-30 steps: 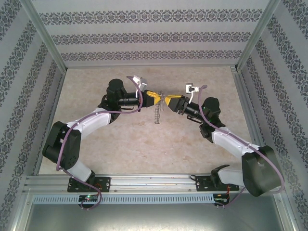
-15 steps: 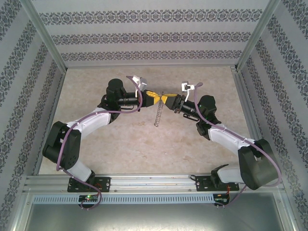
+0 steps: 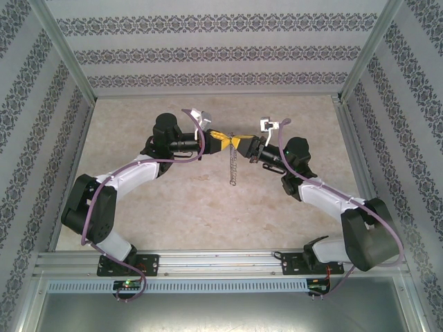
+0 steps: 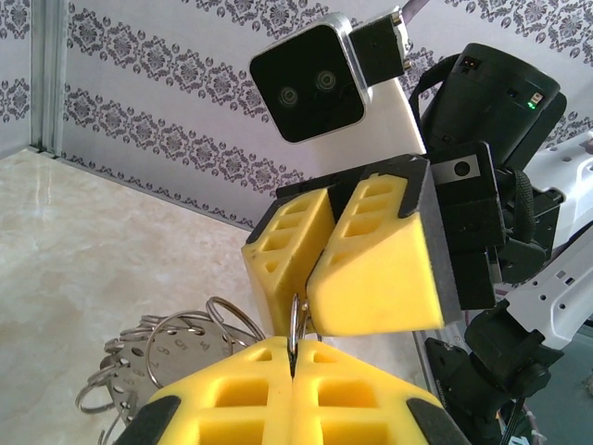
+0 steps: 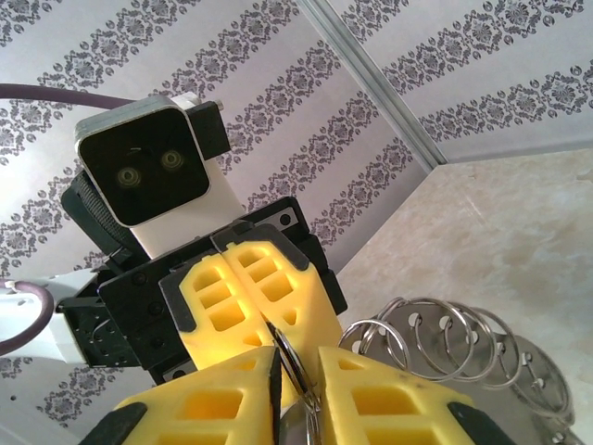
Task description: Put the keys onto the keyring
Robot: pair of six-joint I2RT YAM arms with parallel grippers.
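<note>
The keyring (image 3: pixel 233 166) is a round, flat metal plate with silvery rings through holes around its rim. It hangs straight down from the spot where my two grippers meet above the table. The left gripper (image 3: pixel 223 138) is shut on the top ring (image 4: pixel 296 320), its yellow pads (image 4: pixel 232 399) pressed together. From the opposite side, the right gripper (image 3: pixel 241 142) closes round the same ring (image 5: pixel 295 357), tip to tip with the left gripper (image 5: pixel 262 313). The plate and its other rings dangle below. The lilac-headed key is out of view.
A beige marble-look table (image 3: pixel 173 207) lies beneath, boxed in by patterned walls (image 3: pixel 208 55) and metal posts (image 3: pixel 360 62). An aluminium rail (image 3: pixel 221 266) runs along the near edge by the arm bases.
The right gripper has moved left and closed in on the left gripper's tips. The hanging plate with its rings swung from a slant to hanging straight down.
</note>
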